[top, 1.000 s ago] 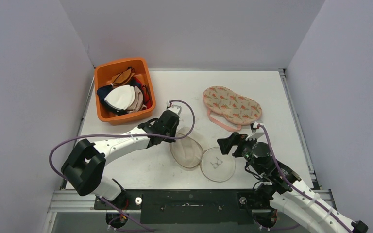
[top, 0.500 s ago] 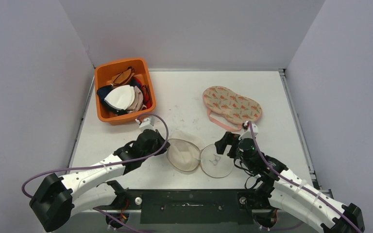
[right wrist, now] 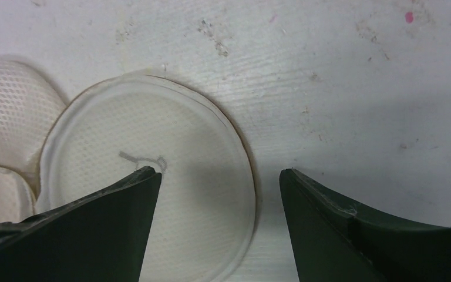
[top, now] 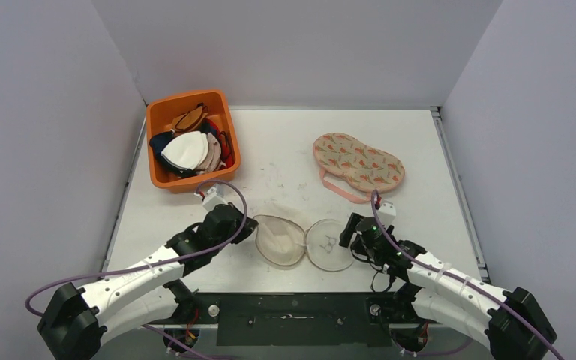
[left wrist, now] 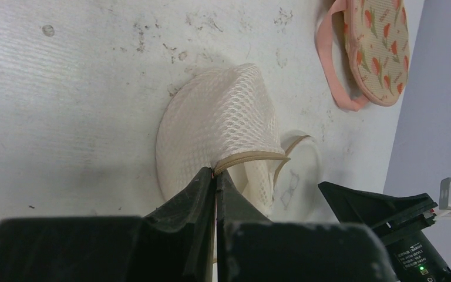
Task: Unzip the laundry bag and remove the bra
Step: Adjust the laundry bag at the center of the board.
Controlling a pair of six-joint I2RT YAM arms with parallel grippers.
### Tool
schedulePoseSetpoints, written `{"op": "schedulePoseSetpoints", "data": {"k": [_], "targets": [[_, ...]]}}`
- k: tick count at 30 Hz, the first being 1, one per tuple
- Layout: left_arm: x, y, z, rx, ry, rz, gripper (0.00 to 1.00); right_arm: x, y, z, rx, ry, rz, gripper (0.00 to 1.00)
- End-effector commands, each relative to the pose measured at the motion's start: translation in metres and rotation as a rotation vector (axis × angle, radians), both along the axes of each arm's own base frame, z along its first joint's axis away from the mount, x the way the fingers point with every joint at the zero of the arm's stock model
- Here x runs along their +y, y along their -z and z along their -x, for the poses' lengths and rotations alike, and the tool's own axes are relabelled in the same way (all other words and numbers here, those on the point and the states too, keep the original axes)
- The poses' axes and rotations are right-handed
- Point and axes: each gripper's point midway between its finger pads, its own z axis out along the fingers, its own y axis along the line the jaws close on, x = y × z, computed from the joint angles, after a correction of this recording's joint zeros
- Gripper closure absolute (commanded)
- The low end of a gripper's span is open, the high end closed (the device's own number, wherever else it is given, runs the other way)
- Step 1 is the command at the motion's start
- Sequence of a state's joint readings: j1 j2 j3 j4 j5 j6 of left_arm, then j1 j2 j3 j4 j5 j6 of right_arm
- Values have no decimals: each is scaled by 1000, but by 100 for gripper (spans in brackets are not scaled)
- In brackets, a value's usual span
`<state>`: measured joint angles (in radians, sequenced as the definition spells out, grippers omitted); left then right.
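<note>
In the top view we see the laundry bag (top: 285, 240) lying open like a clamshell at the lower centre of the frame, the left gripper (top: 249, 227) at its left rim and the right gripper (top: 347, 238) at its right rim, with a floral bra (top: 358, 163) well apart toward the upper right and an orange bin (top: 195, 182) of garments at the upper left. In the left wrist view we find the left jaws pinched shut on the bag's tan edging (left wrist: 249, 156) at the lower centre. In the right wrist view the right jaws stand apart, straddling the right edge of the bag's flat round half (right wrist: 170, 194) and gripping nothing.
</note>
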<state>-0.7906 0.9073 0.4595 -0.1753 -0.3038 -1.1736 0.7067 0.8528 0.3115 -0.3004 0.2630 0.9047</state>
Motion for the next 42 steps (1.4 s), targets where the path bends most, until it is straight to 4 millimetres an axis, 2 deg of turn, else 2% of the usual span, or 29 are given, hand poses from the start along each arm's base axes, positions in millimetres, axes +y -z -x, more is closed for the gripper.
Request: {"op": "schedulePoseSetpoints", "data": {"k": [1, 3, 5, 10, 12, 14, 19, 20, 24, 28, 31, 33, 34, 35, 39, 41, 42], "targets": [[2, -5, -2, 21, -38, -3, 100, -2, 8, -4, 11, 62, -11, 25], [2, -2, -1, 27, -36, -3, 100, -2, 16, -2, 33, 60, 3, 28], [0, -2, -2, 20, -32, 7, 100, -2, 22, -1, 49, 60, 8, 37], [-1, -5, -2, 4, -21, 12, 100, -1, 30, 3, 69, 51, 19, 75], [-5, -8, -3, -15, 7, 17, 100, -1, 25, 2, 54, 47, 31, 92], [-10, -13, -3, -34, 38, 28, 100, 0, 9, -3, 13, 35, 47, 95], [-18, -22, -4, -56, 96, 1, 100, 9, -66, -21, -164, -22, 76, 95], [-19, -26, -5, -58, 106, -10, 100, 15, -88, -26, -210, -45, 57, 95], [-23, -38, -8, -73, 144, -50, 100, 33, -146, -32, -295, -172, 42, 95], [-26, -66, -14, -113, 185, -104, 100, 48, -212, -36, -399, -268, 15, 95], [-25, -96, -17, -157, 187, -98, 100, 46, -272, -38, -512, -279, -10, 95], [-26, -111, -18, -201, 187, -70, 100, 45, -296, -38, -563, -280, -22, 95], [-27, -111, -17, -208, 189, -61, 100, 45, -299, -38, -573, -288, -14, 95], [-28, -107, -17, -202, 191, -54, 100, 45, -294, -39, -563, -294, 2, 95], [-42, -73, -12, -109, 255, -66, 100, 56, -249, -43, -477, -342, 51, 95], [-46, -76, -14, -99, 279, -88, 100, 56, -244, -44, -473, -347, 71, 95], [-46, -86, -17, -116, 287, -96, 100, 53, -252, -46, -496, -339, 82, 95]]}}
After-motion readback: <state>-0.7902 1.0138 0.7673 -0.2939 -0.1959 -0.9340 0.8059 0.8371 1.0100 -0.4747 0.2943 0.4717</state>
